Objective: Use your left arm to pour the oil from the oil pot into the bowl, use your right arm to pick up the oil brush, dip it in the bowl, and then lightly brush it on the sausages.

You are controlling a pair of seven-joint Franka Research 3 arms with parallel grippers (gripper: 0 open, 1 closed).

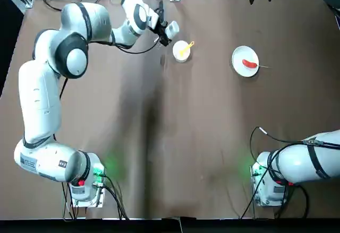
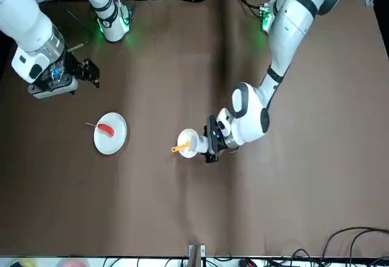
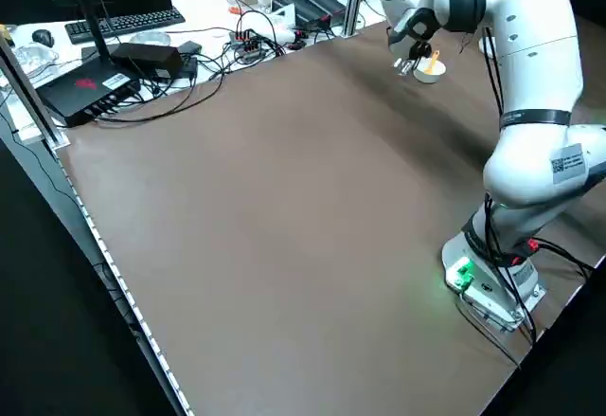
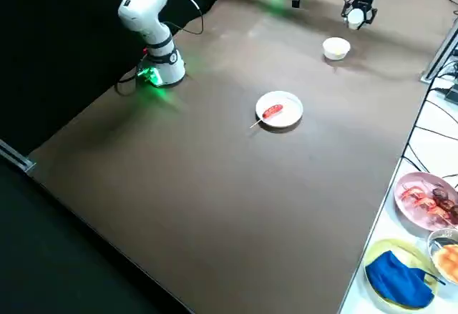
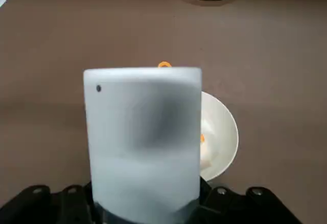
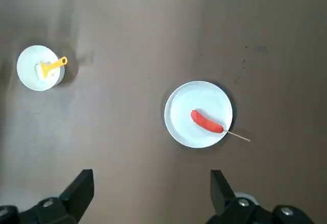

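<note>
Status: we're at the pour stage. Left gripper (image 1: 164, 33) is on the far side of the table, left of centre, clenched around the oil pot (image 1: 171, 29). Pot is off the table, cap (image 5: 143, 112) end leaning toward the bowl (image 2: 184, 135), which sits just beside it, slightly right and nearer in the top view. Pick of the pot is done.

Can't confirm any oil in the bowl: no stream visible, and the pot hides part of the bowl in the left wrist view. We call the pour in progress or about to start, not proven complete.

Oil brush (image 6: 51, 67) lies in the bowl, head inside, handle over the rim on the right. We haven't got it in a gripper. Right gripper (image 6: 152, 173) is raised on the right side, fingers spread, grasping nothing, well apart from the brush.

Sausage (image 6: 207, 122) is on the plate (image 6: 179, 127), right of the bowl, stick (image 6: 240, 135) poking past the rim to the right.

Left to do, our read: finish the pour, back the pot out, grab the brush handle with the right, dip, brush the sausage lightly. Main risks: oil hitting the handle or missing the bowl, and the two arms crowding each other if the right goes in early.
</note>
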